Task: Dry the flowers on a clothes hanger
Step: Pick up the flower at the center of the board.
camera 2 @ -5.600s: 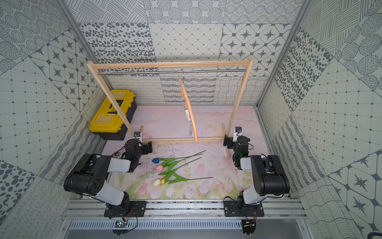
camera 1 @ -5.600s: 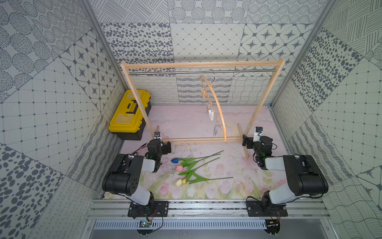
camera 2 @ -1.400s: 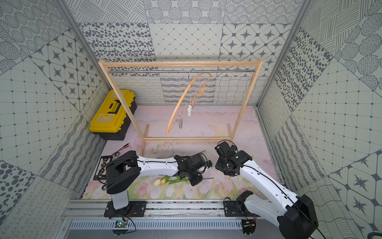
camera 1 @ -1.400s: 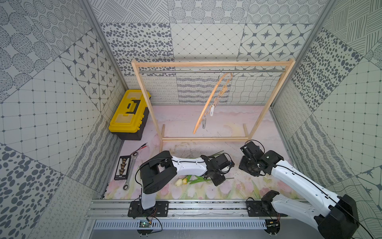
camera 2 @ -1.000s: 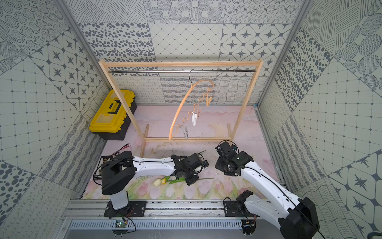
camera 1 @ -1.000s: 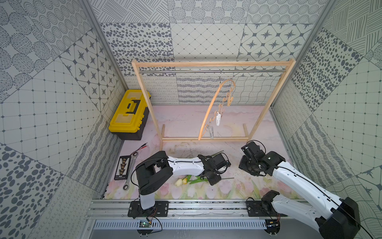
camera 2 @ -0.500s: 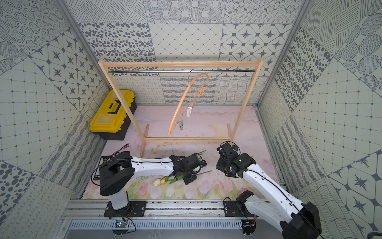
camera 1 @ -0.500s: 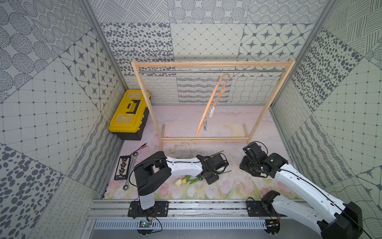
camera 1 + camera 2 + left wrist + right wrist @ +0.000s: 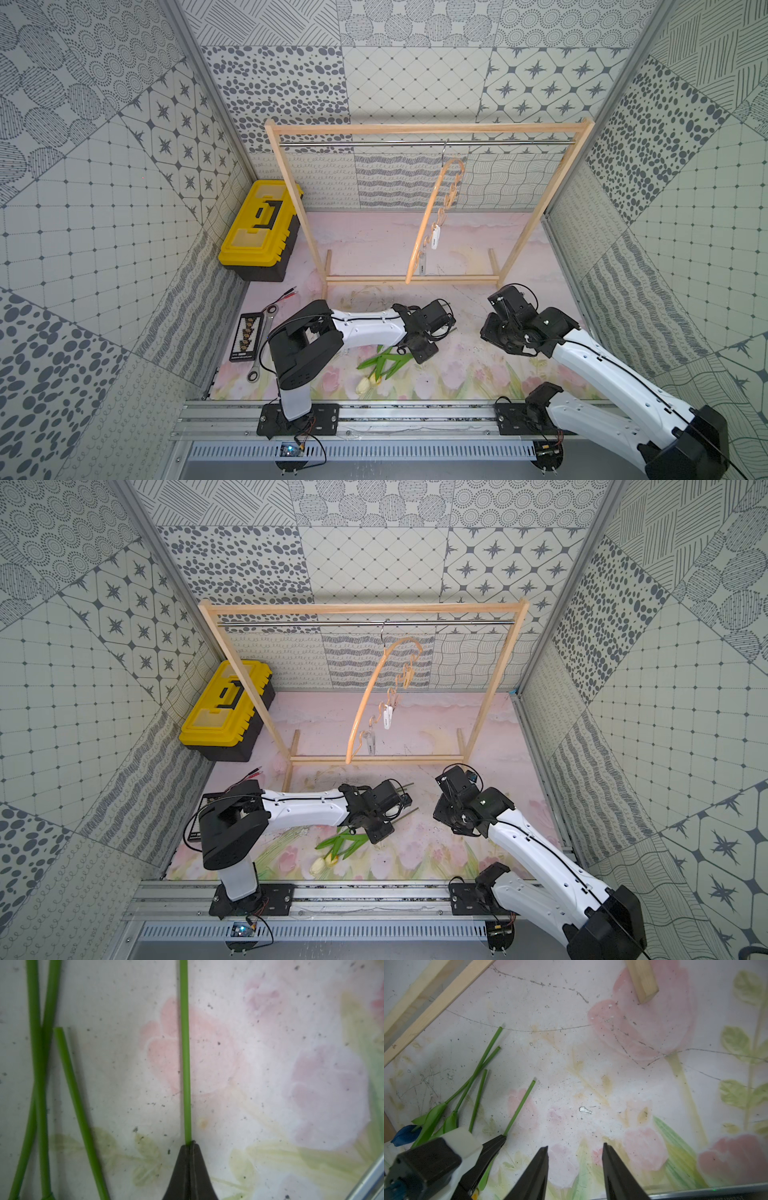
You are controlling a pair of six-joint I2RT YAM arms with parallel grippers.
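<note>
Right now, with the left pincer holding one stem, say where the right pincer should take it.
I'd take the stem on its bare stretch between the left pincer and the cut end, coming from above with the right pincer across it. That stretch is straight, leafless and clear of the other stems.

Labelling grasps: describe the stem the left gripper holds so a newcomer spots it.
On the pink floral mat before the large wooden frame lie four thin green stems. The held stem lies apart from the other three, pinched in the left gripper's shut black jaws.
</note>
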